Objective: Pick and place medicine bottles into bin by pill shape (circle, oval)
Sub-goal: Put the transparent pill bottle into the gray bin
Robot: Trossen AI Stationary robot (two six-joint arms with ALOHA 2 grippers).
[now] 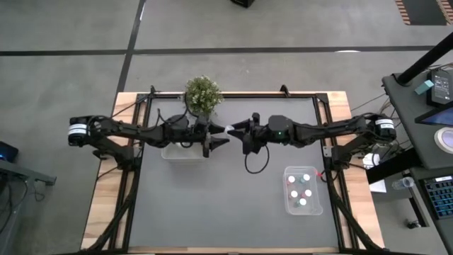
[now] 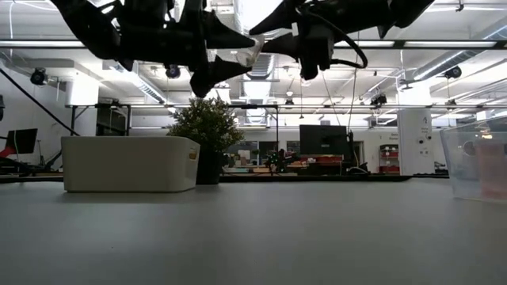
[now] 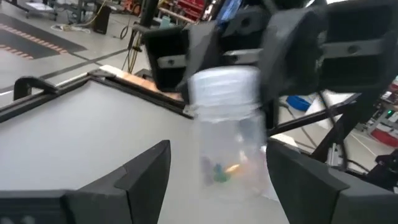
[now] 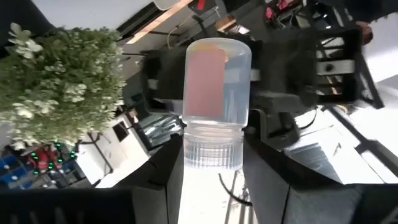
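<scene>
Medicine bottle [image 4: 217, 93] in right pincer [image 4: 211, 163]

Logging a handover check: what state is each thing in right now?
Medicine bottle: capped, held in mid-air.
Right tool: shut on its cap.
Left tool: open around its body.
Clear bin: holding several capped bottles.
White bin: contents not visible.
Potted plant: upright.

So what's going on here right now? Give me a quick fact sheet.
Held item: medicine bottle, white cap, in the air above the table's middle
Right claw: shut on the cap
Left claw: open, fingers on either side of the bottle's body
Clear bin: right side, several bottles inside
White bin: left side, under the left arm
Potted plant: far edge
</scene>
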